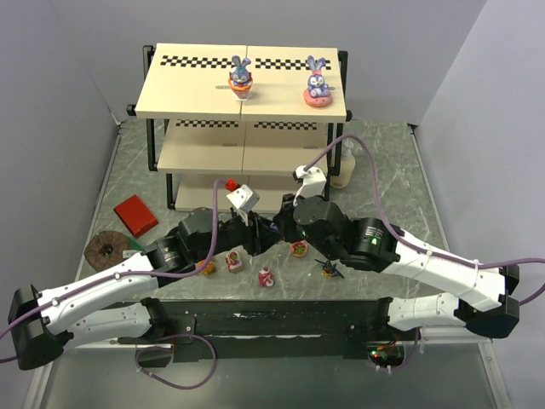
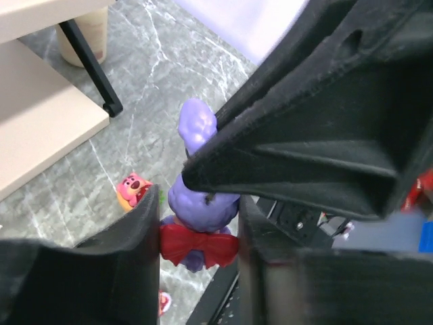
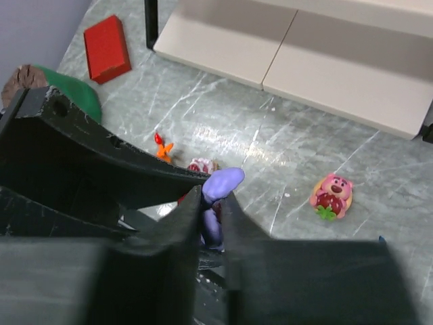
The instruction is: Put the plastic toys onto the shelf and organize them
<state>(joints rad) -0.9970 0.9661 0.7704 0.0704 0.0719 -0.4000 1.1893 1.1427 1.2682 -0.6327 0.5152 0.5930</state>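
My two grippers meet over the table's near middle. My left gripper (image 1: 260, 237) (image 2: 199, 233) is shut on a purple bunny (image 2: 203, 203) at its red bow. My right gripper (image 1: 279, 225) (image 3: 213, 196) is shut on the same bunny's ear (image 3: 224, 181) from the right. The bunny is off the table and hidden in the top view. Two more bunnies (image 1: 240, 77) (image 1: 318, 83) stand on the shelf's top board (image 1: 196, 85). Three red-pink figures (image 1: 300, 249) (image 1: 234, 262) (image 1: 266, 276), the orange spiky creature (image 1: 204, 267) and the dark winged one (image 1: 330, 270) lie on the table below the grippers.
A red block (image 1: 135, 215) and a brown disc (image 1: 106, 250) lie at the left. A cream pump bottle (image 1: 343, 166) stands by the shelf's right legs. The shelf's lower boards (image 3: 304, 61) are bare where they show.
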